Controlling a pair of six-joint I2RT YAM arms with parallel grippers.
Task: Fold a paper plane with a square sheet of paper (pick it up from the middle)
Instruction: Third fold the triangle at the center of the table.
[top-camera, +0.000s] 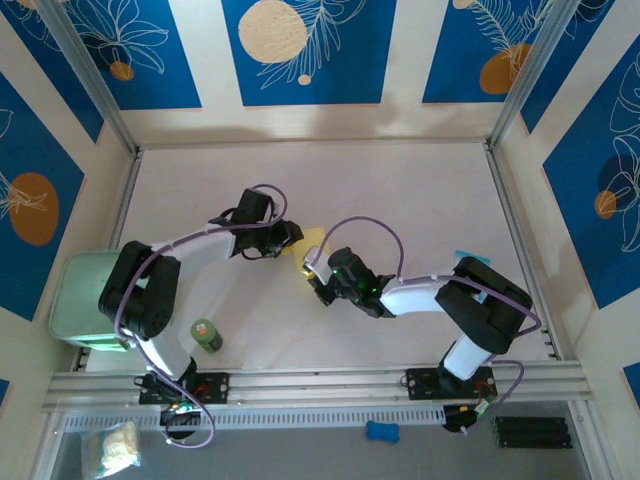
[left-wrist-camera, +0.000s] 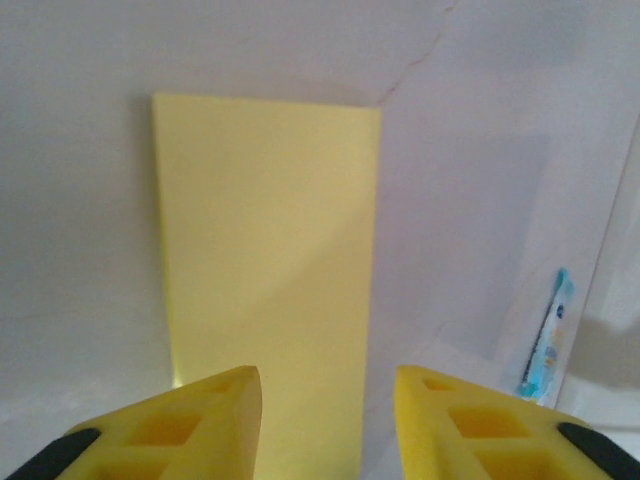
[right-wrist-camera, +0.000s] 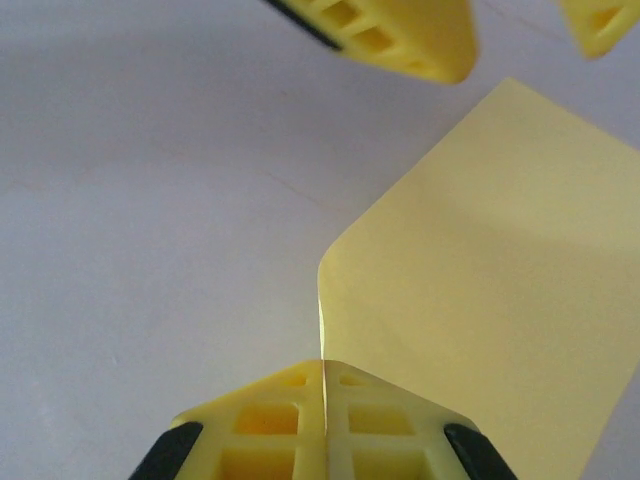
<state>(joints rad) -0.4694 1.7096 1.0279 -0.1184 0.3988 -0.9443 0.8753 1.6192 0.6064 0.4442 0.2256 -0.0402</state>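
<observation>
White table (top-camera: 400, 190), square sheet of paper (right-wrist-camera: 500, 300) (folded) pinched in right tool (right-wrist-camera: 323, 368), left tool (left-wrist-camera: 328, 385) released

At the bottom of your right wrist view, the right gripper (right-wrist-camera: 323, 365) has its blocky yellow fingers pressed flat together, and the edge of the thin pale-yellow sheet of paper (right-wrist-camera: 480, 290) runs into the seam between them. The sheet spreads up and to the right over the pale grey tabletop (right-wrist-camera: 150, 200), its near corner curling upward. Above it you see the left gripper (right-wrist-camera: 525, 50), its yellow fingertips standing apart.
</observation>
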